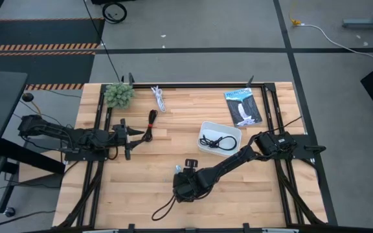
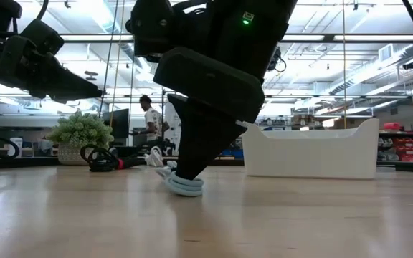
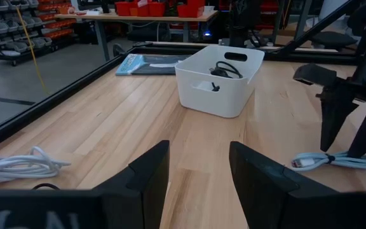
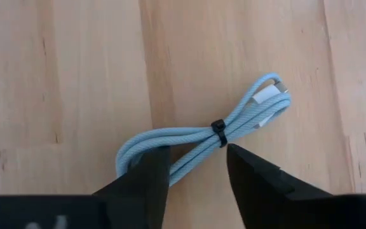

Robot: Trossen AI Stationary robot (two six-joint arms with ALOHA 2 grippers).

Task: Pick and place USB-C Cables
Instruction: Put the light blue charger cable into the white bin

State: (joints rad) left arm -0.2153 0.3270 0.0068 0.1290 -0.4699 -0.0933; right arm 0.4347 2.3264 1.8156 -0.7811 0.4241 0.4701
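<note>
The light blue-grey cable (image 4: 202, 137), bundled with a black tie, lies flat on the wood near the table's near edge. My right gripper (image 4: 199, 168) (image 1: 186, 184) is open and points down over it, one finger on each side of the bundle beside the tie; it hides the cable in the high view. The white cable (image 1: 158, 98) and the black cable with a red band (image 1: 151, 124) lie on the table's far left part. The plain black cable (image 1: 215, 142) lies inside the white tray (image 1: 233, 128). My left gripper (image 1: 129, 134) (image 3: 199, 172) waits open beside the red-banded cable. My right gripper comes from above with its fingers (image 4: 145, 172) across the light blue-grey cable's middle (image 4: 192, 143), beside the tie. The low view shows a fingertip down at the bundle (image 2: 183, 186), which lies on the table. Whether the fingers touch it, I cannot tell.
A small potted plant (image 1: 118, 95) stands at the far left corner. A flat black packet with a blue label (image 1: 243, 107) lies beyond the tray. A black frame rail (image 1: 193, 84) runs along the table's edges. Bare wood spreads around the right gripper.
</note>
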